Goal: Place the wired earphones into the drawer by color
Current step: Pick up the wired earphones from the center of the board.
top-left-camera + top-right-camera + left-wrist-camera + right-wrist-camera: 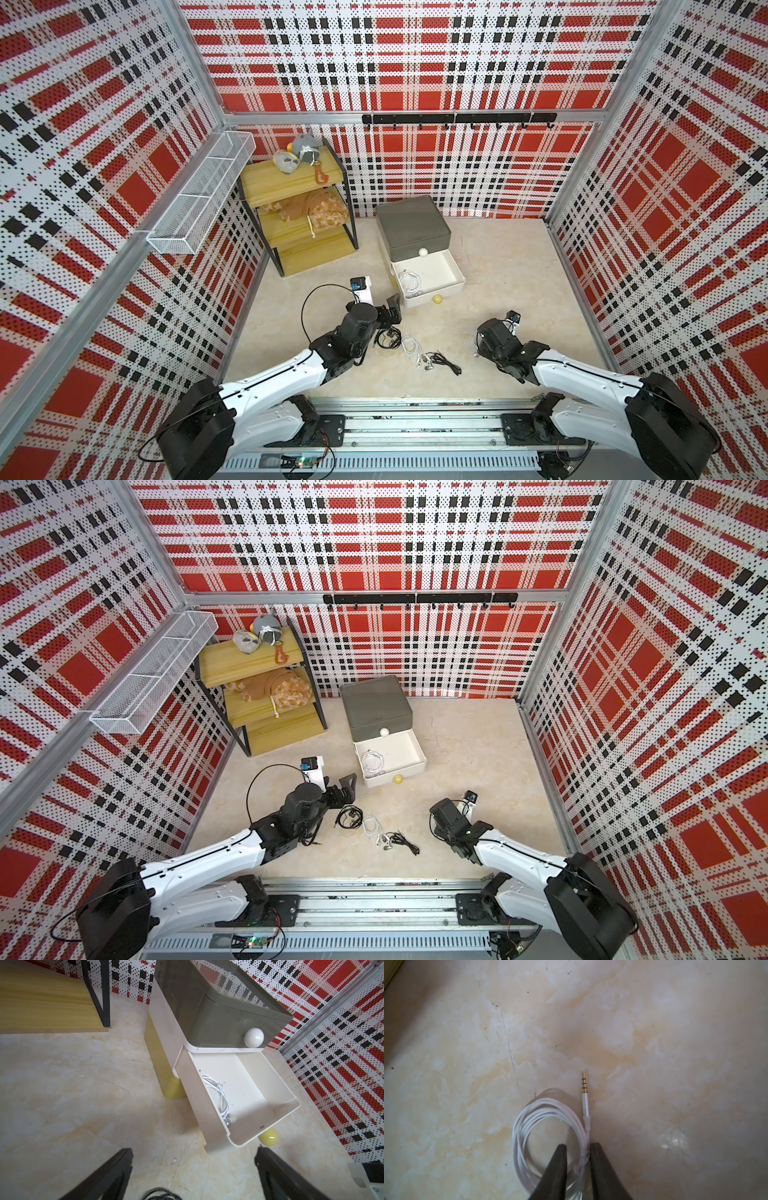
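Note:
The white middle drawer (451, 274) (270, 1088) of the small unit stands pulled out, with white wired earphones (409, 280) (220, 1095) coiled in its corner. On the floor between the arms lie a black bundle (386, 337) (349, 816), a white one (409, 345) (372, 825) and another black one (444, 360). My left gripper (390, 309) (193, 1153) hangs wide open and empty beside the drawer front. My right gripper (578, 1147) points down over a white coil (548, 1109) with a gold plug. Its jaws straddle the coil's side, narrowly apart, with the strands against one finger (598, 1159).
The unit has a grey top drawer (411, 228) with a white knob and a yellow knob (437, 299) low at the front. A wooden shelf (299, 208) with plush toys stands at the back left, beside a wire basket (203, 195). A small white camera mount sits on the left wrist.

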### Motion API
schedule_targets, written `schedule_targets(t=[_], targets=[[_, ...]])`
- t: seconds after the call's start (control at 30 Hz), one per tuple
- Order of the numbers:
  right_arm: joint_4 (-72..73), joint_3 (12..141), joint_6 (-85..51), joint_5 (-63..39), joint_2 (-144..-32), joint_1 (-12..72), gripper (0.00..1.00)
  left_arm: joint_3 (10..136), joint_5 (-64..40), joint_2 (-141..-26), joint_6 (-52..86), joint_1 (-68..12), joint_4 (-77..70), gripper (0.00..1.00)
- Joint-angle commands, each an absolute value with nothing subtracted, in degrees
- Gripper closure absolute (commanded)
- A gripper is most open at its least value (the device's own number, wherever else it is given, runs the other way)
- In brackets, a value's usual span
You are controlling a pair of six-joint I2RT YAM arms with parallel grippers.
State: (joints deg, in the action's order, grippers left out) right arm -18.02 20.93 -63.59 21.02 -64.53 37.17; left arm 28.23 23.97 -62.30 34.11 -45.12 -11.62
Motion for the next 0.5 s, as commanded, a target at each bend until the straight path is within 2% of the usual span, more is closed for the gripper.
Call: schedule_targets(t=[0.0,0.23,0.47], targets=[[-17.8,21.0,-63.1,21.8,-64.8,36.7,0.79,27.0,24.3,-61.1,34.4,-45.5,-12.7,0.01],[-18.4,20.7,-63.1,22.2,-63.9,36.7,0.89,27.2,24.3,-61.2,34.3,-45.5,-12.7,0.01],[-18.4,20.6,-61.4,22.8,-61.3,36.7,0.94,27.2,24.7,-60.3,33.9,-45.4,-11.9,0.01]])
